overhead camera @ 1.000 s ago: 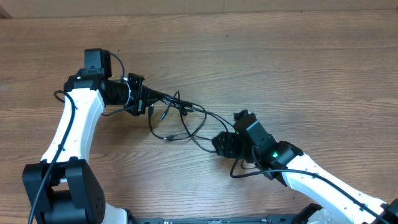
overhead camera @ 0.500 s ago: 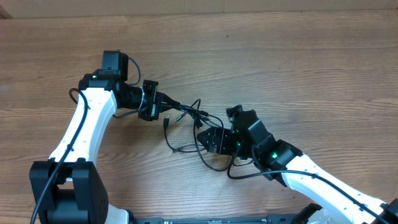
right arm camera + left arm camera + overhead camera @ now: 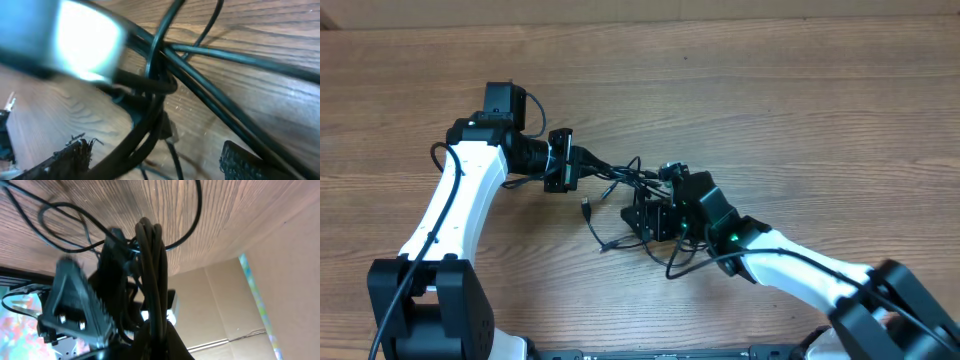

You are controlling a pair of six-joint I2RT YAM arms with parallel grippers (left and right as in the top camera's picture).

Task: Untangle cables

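L gripper (image 3: pixel 580 160) clamped tight on cables (image 3: pixel 620 178), gripping the bundle end. R gripper (image 3: pixel 642 216) has jaws wide apart, w/ strands running between its fingers (image 3: pixel 75 152), not pinched. Tangle lies betw. both grippers, mid-table (image 3: pixel 800 90); one loop trails toward near edge. Open wood on far & right sides, edges well apart. R arm's own wire (image 3: pixel 692 272) crowds near side. Cardboard wall (image 3: pixel 280 280) beyond table.
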